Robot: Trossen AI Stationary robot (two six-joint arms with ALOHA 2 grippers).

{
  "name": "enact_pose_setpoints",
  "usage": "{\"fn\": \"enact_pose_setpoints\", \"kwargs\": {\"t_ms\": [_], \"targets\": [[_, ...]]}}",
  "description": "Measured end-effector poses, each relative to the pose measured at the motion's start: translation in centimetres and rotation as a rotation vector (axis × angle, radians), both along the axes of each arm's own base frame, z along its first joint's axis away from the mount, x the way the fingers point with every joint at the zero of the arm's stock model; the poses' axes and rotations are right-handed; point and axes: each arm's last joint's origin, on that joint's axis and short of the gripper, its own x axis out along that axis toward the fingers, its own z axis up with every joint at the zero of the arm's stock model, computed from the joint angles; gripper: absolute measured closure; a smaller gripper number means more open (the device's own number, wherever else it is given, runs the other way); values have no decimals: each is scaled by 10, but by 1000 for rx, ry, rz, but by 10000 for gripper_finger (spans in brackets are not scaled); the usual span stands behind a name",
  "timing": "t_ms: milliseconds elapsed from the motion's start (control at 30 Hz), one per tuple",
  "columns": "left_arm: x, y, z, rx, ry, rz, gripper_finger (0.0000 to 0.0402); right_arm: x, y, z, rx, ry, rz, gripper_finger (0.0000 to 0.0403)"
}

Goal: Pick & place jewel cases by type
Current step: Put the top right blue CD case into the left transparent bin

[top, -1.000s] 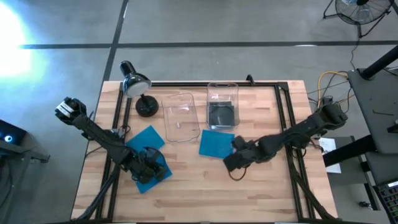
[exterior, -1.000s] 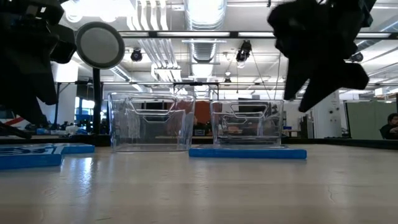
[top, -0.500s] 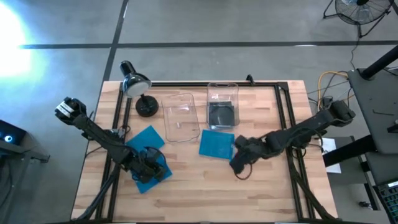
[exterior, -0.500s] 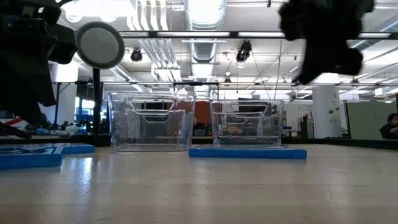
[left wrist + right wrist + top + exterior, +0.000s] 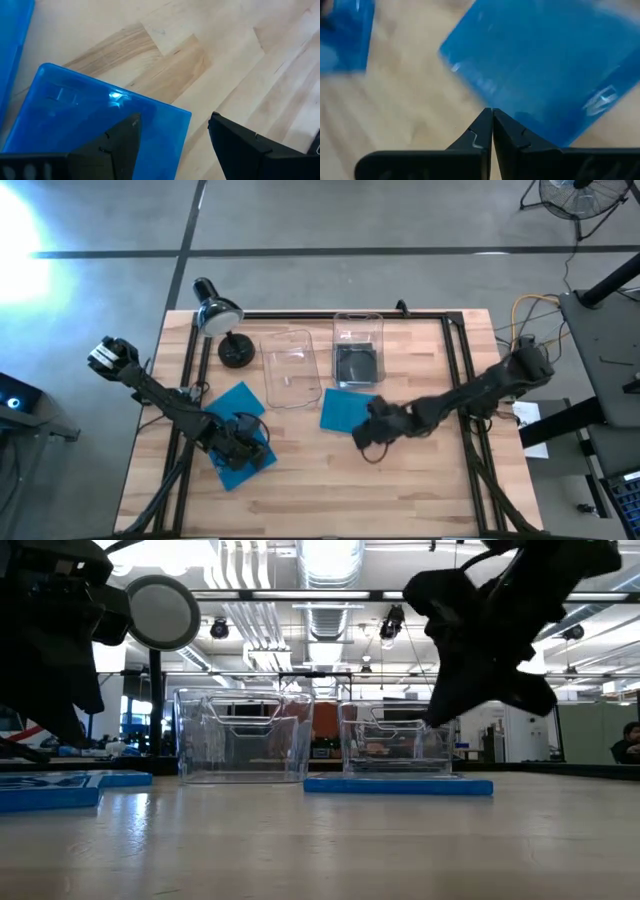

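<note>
Nearest the table's front edge, left side: left gripper, fingers spread and holding nothing, low over a blue jewel case; one finger above the case's face, the other past its edge over bare wood; second blue jewel case just behind, toward the lamp; mid-table, right of centre: right gripper, fingers pressed together, empty, raised off the wood in the low view; third blue jewel case lying flat just ahead of its tips, toward the bins, closer to the right arm than to the left; square, so no long axis to favour; farther back: clear bin apparently empty; beside it clear bin with dark jewel case; judgement: fingers must part before any grasp of the third case.
</note>
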Motion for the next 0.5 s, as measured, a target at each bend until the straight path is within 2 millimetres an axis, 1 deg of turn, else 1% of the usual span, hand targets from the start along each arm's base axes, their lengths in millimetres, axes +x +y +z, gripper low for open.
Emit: {"fn": "enact_pose_setpoints", "kwargs": {"t_ms": [67,133,300,400,500], "targets": [[0,0,0,1,1,0,188,6,3,-9,-22,20,31,392],[0,0,0,-7,5,-4,188,11,2,-18,-59,55,38,384],[0,-1,0,-16,12,-10,188,17,3,-42,-89,123,3,334],[0,-1,0,-18,11,-10,188,18,7,-55,-41,156,-10,304],[0,0,-1,-17,11,-10,188,21,16,-62,41,167,38,287]]}}
